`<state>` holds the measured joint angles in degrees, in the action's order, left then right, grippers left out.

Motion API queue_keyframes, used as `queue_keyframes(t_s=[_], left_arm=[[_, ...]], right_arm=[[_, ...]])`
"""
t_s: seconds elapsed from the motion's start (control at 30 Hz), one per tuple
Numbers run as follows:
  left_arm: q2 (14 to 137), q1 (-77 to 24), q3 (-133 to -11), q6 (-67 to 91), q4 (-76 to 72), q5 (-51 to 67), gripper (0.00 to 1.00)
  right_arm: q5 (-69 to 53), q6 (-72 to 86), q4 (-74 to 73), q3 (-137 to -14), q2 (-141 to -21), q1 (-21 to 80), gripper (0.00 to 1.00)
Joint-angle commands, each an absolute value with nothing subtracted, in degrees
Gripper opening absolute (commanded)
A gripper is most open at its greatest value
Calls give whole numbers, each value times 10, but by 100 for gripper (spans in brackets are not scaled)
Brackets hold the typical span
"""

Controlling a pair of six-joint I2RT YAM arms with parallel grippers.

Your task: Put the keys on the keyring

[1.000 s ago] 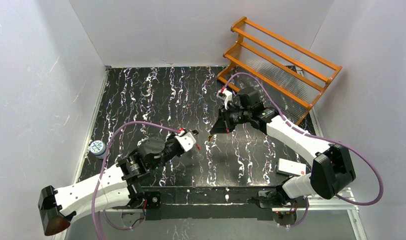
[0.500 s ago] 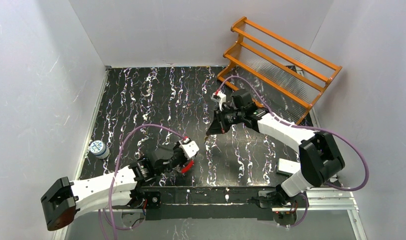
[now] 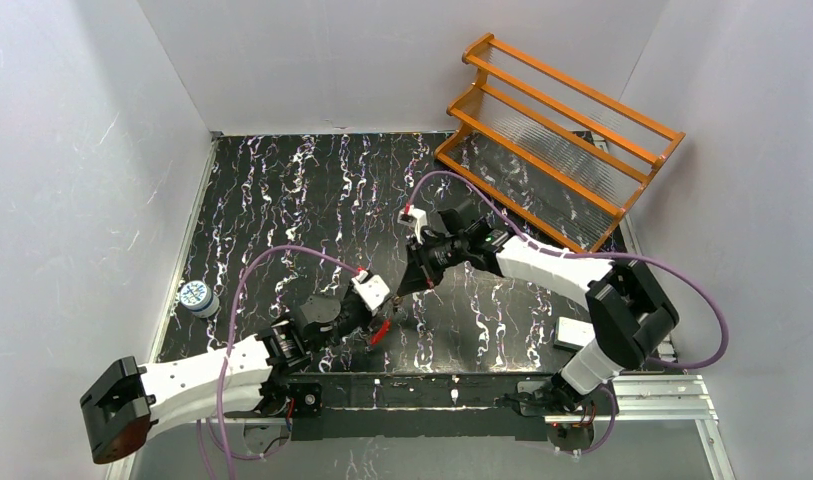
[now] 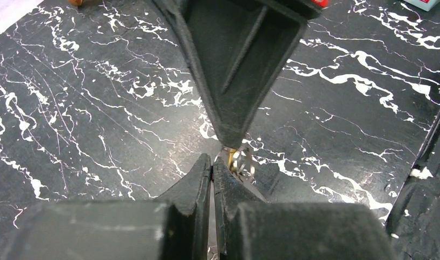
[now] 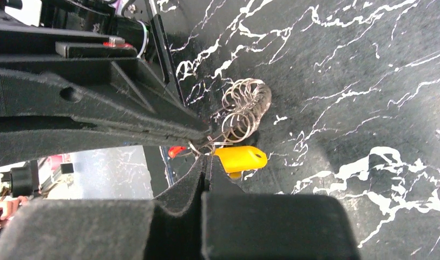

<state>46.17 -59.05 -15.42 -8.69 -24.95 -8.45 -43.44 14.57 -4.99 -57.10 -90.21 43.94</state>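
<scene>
Both claws are sitting tip to tip near the bench's [image 3: 312, 190] front edge; the left claw [image 4: 212, 165] is pinching shut on the keyring [image 5: 179, 150], the right claw [image 5: 205, 162] on the brass key [image 5: 240, 158]; threading is looking unfinished; the silver key is not showing.

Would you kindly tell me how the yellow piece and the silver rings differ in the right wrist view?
The yellow piece is one solid, rounded lump; the silver rings are several thin, overlapping wire loops. The yellow piece is nearer the right claw than the silver rings are. Both sit close together by its shut tips.
</scene>
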Motion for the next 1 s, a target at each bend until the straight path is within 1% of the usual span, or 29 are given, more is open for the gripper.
queue_keyframes(t_s=[0.0, 0.17, 0.3, 0.47, 0.53, 0.67, 0.87, 0.97], left_arm=[[475, -592, -154, -64, -279, -112, 0], [482, -592, -156, -52, -279, -137, 0], [479, -592, -153, -48, -279, -143, 0], [465, -592, -146, -42, -279, -148, 0], [456, -592, -141, -40, -279, -150, 0], [434, -592, -132, -51, -279, -136, 0], [377, -592, -113, -69, -281, -86, 0], [353, -592, -105, -71, -284, -68, 0]], right_arm=[[-438, 143, -76, -581, -848, 485, 1], [-348, 114, -172, -596, -819, 543, 1], [-298, 85, -214, -595, -794, 566, 1], [-299, 56, -212, -579, -752, 570, 1], [-303, 62, -183, -567, -729, 570, 1], [-248, 79, -162, -554, -705, 560, 1], [-322, 94, -154, -568, -749, 485, 1], [-367, 91, -148, -584, -770, 468, 1]])
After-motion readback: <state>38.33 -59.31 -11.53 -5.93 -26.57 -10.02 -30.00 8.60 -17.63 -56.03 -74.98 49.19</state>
